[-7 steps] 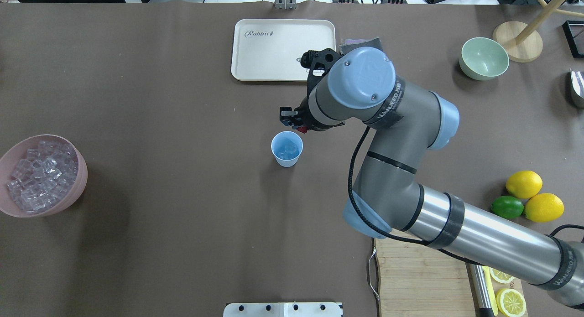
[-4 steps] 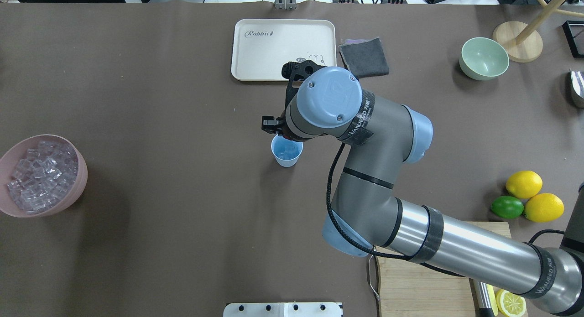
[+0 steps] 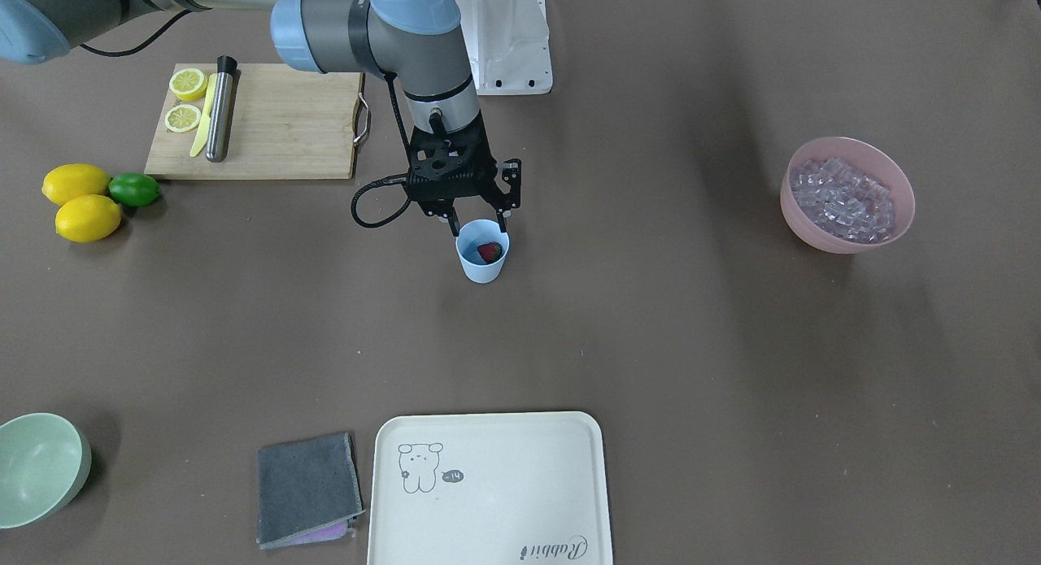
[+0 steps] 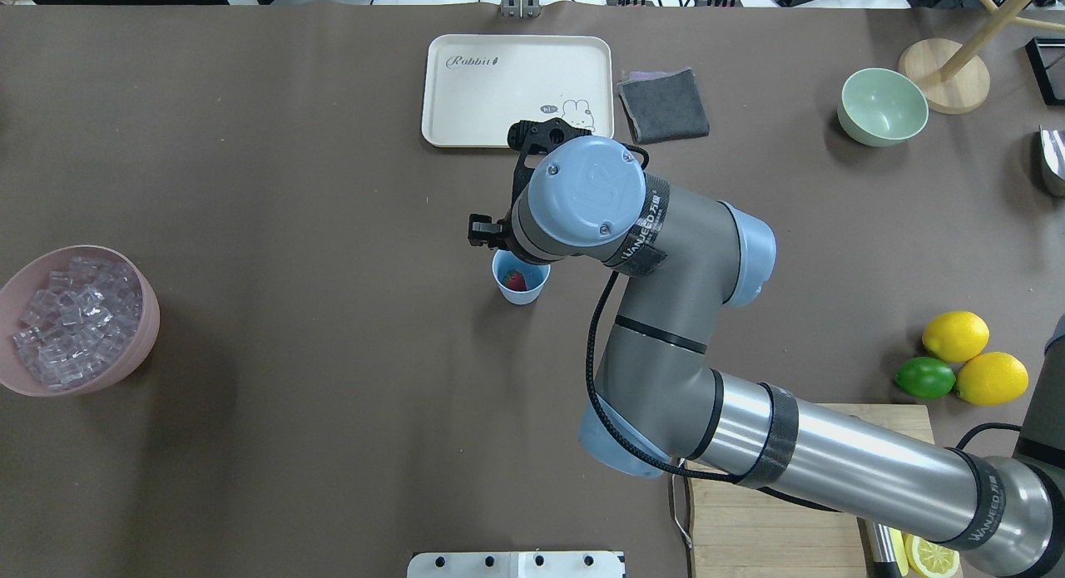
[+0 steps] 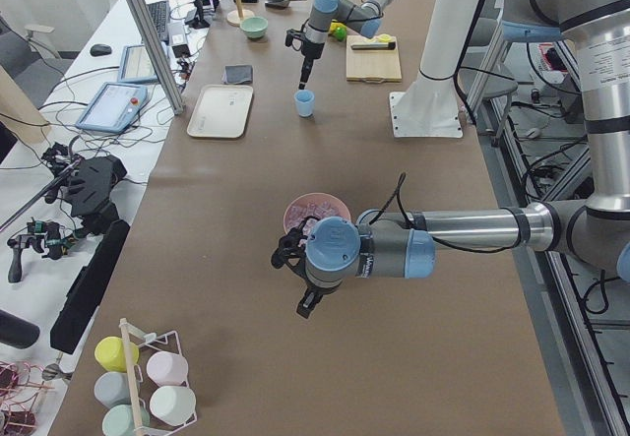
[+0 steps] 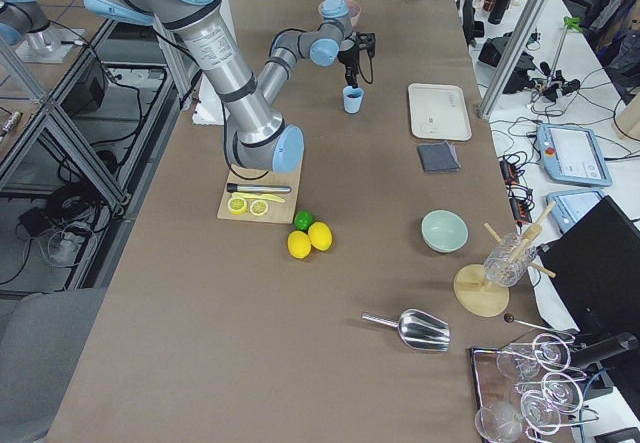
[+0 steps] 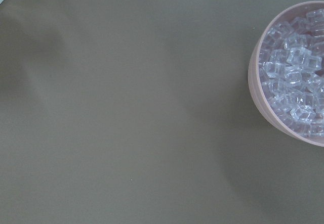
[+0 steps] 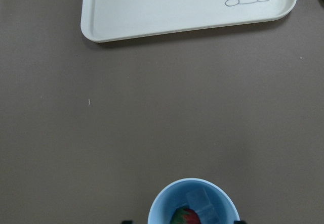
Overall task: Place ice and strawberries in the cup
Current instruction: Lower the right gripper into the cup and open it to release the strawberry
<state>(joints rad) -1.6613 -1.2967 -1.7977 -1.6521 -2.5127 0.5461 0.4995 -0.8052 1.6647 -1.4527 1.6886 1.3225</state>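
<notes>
The light-blue cup point(image 3: 483, 264) stands mid-table, also in the overhead view point(image 4: 522, 292) and the right wrist view point(image 8: 162, 204). A dark red strawberry point(image 3: 489, 252) lies inside it on a few ice cubes point(image 8: 201, 203). My right gripper point(image 3: 478, 221) hovers just above the cup's rim, open and empty, one finger on each side. More ice point(image 3: 844, 197) fills the pink bowl point(image 3: 846, 244) far off on my left. My left gripper point(image 5: 305, 301) shows only in the exterior left view, near that bowl. I cannot tell whether it is open or shut.
A cream tray point(image 3: 488, 500) and a grey cloth point(image 3: 307, 488) lie on the far side of the cup. A pale green bowl point(image 3: 41, 467), two lemons and a lime point(image 3: 134, 189), and a cutting board point(image 3: 276, 126) with lemon slices sit on my right.
My right gripper moved left until it was over the cup and opened. The strawberry it held now lies in the cup.
</notes>
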